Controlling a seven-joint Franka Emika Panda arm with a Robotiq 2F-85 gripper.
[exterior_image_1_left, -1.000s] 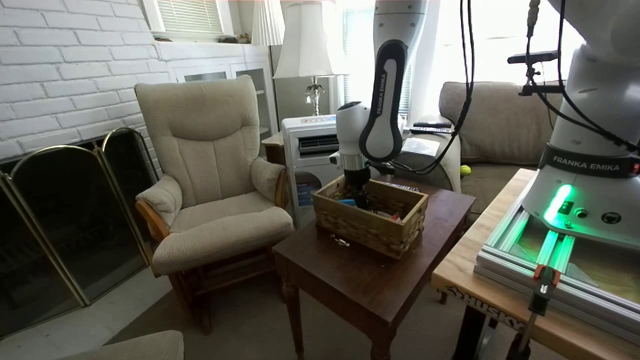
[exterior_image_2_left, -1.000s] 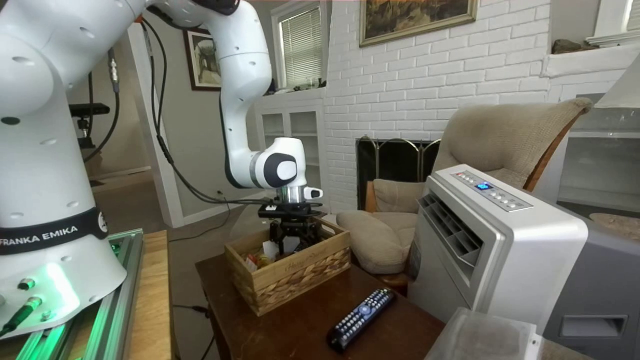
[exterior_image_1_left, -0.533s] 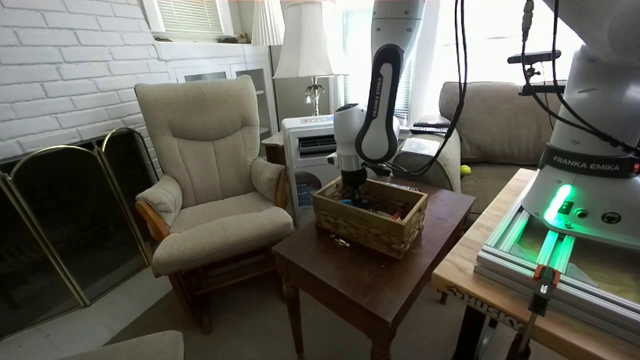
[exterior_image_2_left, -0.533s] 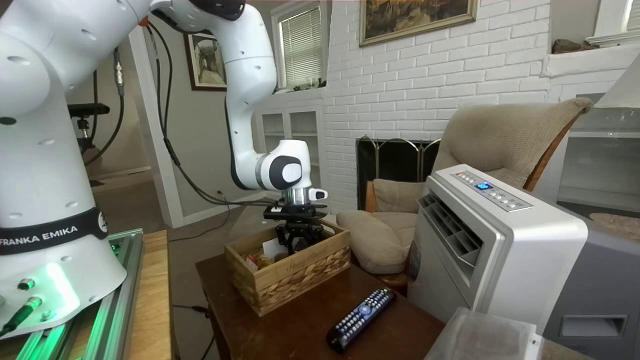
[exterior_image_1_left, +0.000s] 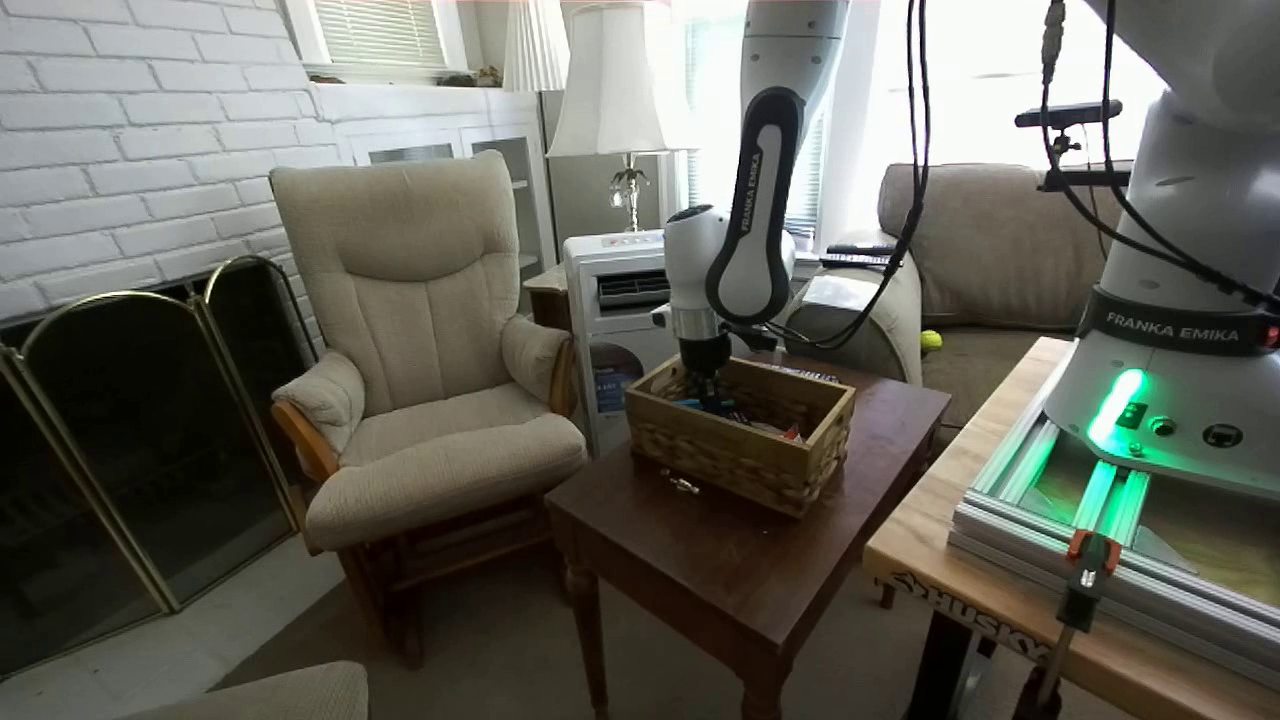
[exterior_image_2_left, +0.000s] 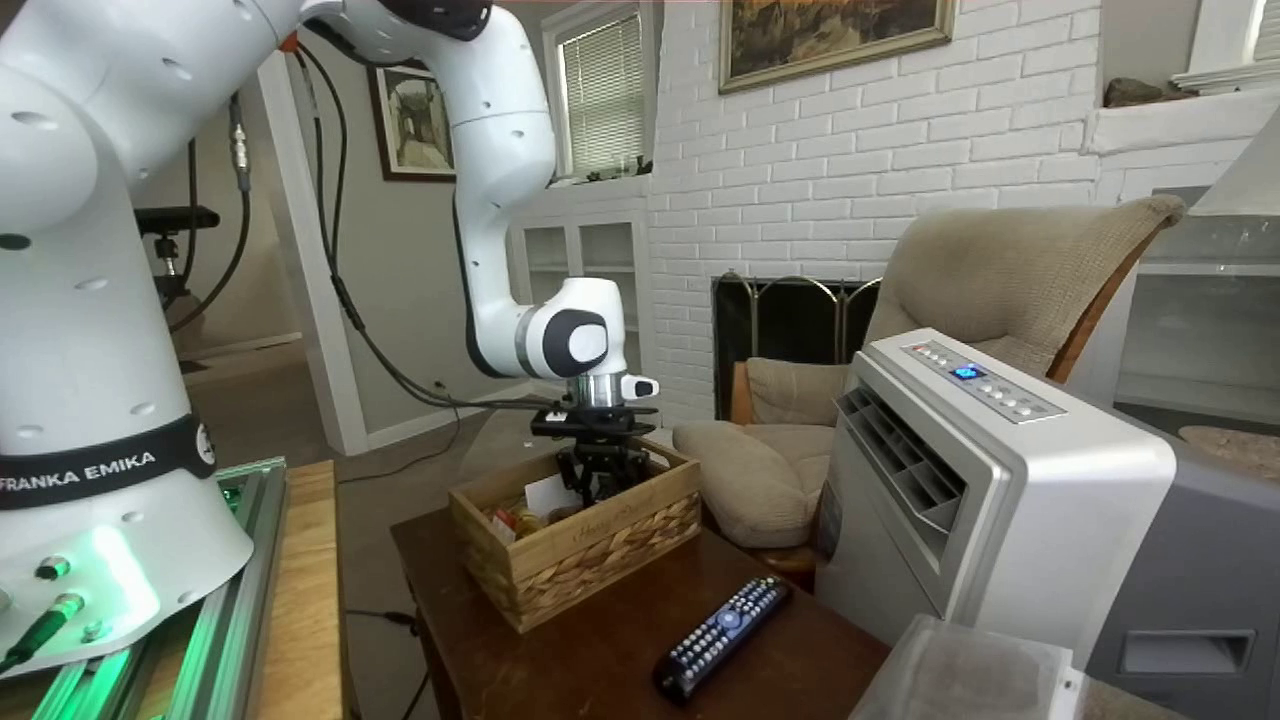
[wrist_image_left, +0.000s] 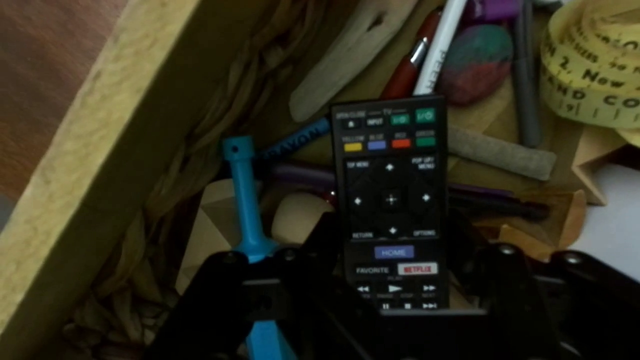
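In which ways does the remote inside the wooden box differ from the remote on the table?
The box remote is between the jaws inside the wooden box; the table remote lies on the table. The box remote has squared corners; the table remote has rounded ends. The box remote has a row of yellow, blue, red and green buttons; the table remote shows mostly pale ones. Both are dark and face up.

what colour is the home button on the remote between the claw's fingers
The home button is blue-violet, clearest in the wrist view.
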